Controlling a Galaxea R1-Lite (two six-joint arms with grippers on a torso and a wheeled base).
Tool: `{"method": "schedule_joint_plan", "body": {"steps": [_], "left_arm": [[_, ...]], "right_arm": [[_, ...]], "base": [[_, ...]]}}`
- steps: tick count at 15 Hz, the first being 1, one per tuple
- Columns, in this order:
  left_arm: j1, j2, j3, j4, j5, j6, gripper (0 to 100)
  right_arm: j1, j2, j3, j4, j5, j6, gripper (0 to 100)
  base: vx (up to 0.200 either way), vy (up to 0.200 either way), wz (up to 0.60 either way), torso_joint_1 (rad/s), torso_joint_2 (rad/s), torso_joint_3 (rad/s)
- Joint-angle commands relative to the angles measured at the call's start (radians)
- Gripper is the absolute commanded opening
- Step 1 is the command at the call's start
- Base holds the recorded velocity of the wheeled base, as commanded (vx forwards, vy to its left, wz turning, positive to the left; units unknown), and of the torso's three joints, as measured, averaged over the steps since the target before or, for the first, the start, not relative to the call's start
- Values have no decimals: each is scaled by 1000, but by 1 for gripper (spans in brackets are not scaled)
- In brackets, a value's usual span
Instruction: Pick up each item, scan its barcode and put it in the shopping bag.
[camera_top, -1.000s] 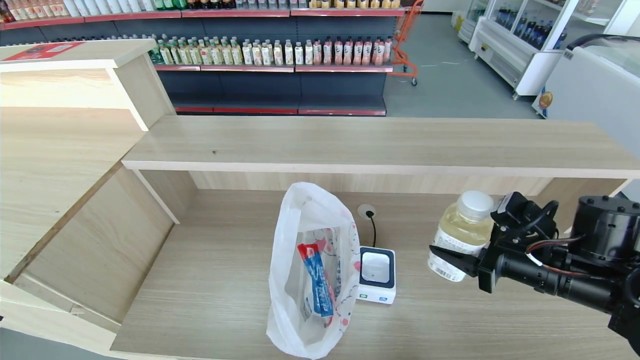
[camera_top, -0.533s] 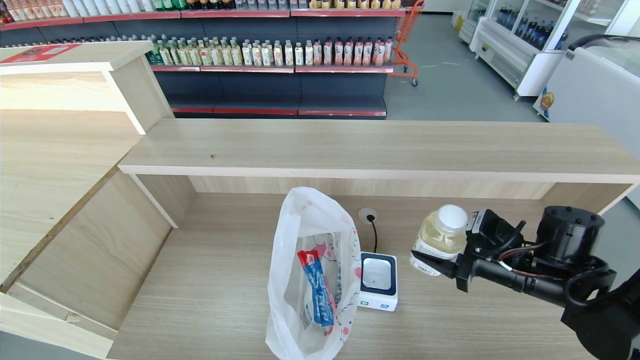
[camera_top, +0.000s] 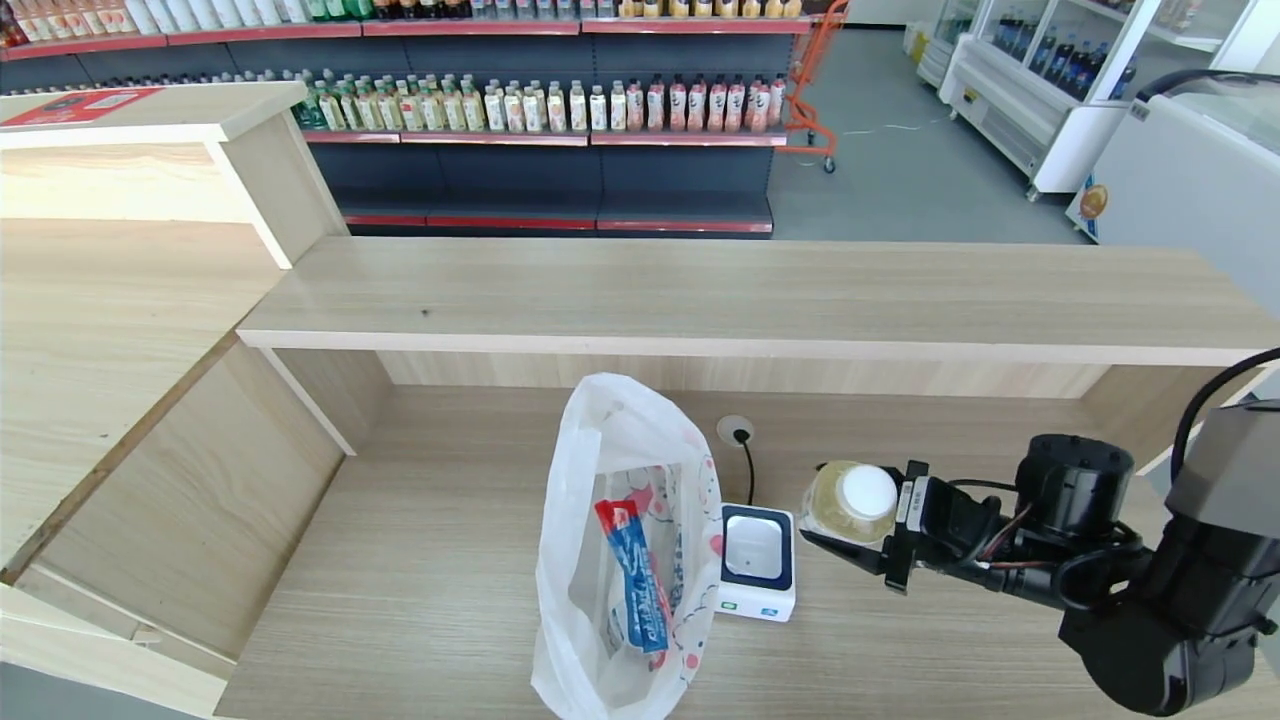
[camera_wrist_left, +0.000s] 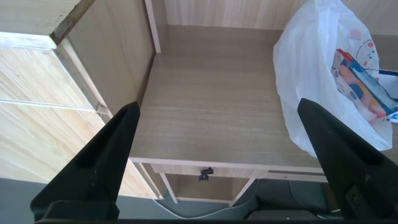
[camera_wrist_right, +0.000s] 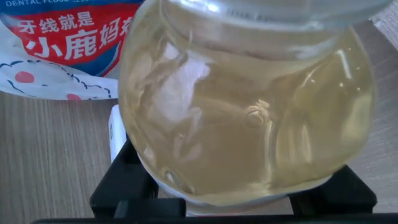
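Lower right, the right fingers (camera_top: 845, 552) clamped the bottle (camera_top: 848, 500) just beside the scanner (camera_top: 756, 566); the left fingers (camera_wrist_left: 106, 162) stood wide apart, empty.

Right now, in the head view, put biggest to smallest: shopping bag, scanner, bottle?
Largest: shopping bag.
Then scanner and bottle, which look about alike; the bottle is held up nearer the camera, so I won't rank them.

Shop — drink shelves (camera_top: 540, 105), display coolers (camera_top: 1005, 125) (glass-fronted), wooden checkout counter (camera_top: 740, 290), barcode scanner (camera_top: 756, 562).

free: desk (camera_top: 420, 580) left of shopping bag (camera_top: 600, 430) | obstacle: scanner (camera_top: 756, 562) just beside it
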Motion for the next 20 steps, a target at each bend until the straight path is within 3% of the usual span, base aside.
{"method": "schedule_joint_plan", "body": {"steps": [1,7,20], "left_arm": [[1,0,0,0,-1,0,100],[1,0,0,0,-1,0,100],[1,0,0,0,-1,0,100]], "right_arm": [[-3,90,-17,-24,2,-5,0],[60,219,-132,-64,7,-2,0],[75,323,-278,-64,74,-7,0]], "base": [[0,0,0,0,0,0],[0,0,0,0,0,0],[0,0,0,0,0,0]]}}
